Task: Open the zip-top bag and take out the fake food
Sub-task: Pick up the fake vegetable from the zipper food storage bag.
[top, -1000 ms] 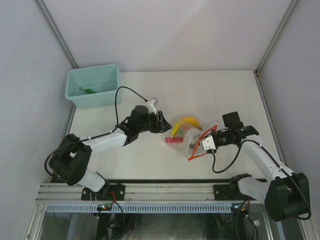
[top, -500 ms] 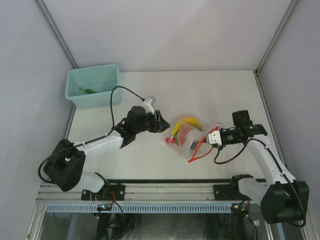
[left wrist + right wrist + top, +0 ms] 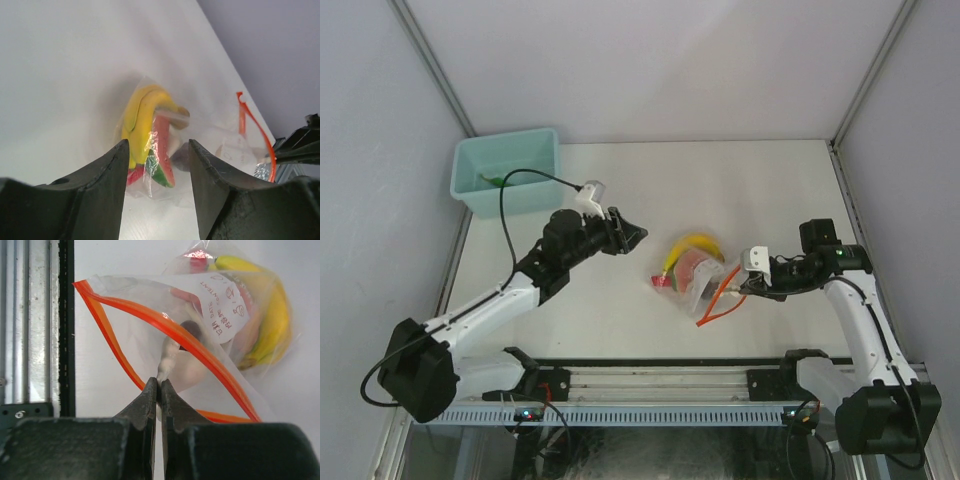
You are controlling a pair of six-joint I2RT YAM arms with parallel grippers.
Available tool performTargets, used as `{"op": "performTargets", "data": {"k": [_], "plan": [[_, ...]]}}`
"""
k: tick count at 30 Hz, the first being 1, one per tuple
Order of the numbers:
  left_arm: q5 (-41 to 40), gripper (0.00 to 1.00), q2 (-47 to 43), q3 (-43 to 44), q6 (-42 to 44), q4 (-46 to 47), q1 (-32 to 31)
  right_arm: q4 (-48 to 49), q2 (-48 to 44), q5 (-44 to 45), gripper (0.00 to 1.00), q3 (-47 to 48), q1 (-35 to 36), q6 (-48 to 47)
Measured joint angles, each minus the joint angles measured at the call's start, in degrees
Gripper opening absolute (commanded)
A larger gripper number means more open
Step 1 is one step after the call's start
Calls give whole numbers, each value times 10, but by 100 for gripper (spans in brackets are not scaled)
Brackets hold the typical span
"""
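Zip-top bag (image 3: 698,285) lies mid-table (image 3: 620,310), mouth gaping, fake food (image 3: 692,243) inside, right gripper (image 3: 159,384) clamped on its plastic by the orange zip strip (image 3: 200,347), left gripper (image 3: 636,236) spread apart, empty, near its left side.

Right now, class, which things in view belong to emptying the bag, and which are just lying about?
Job in hand:
zip-top bag
banana and red-green slice inside it
right gripper, pinching the bag
left gripper, open

Lying about:
teal bin
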Motion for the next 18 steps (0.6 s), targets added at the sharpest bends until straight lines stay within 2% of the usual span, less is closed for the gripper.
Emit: {"op": "performTargets", "data": {"k": [5, 11, 18], "plan": [[12, 64, -60, -33, -13, 35, 33, -45, -9, 30, 0, 34, -15, 42], [36, 63, -94, -80, -54, 83, 68, -67, -22, 77, 0, 59, -28, 95], [66, 62, -104, -81, -49, 127, 60, -110, -22, 129, 0, 108, -43, 123]]}}
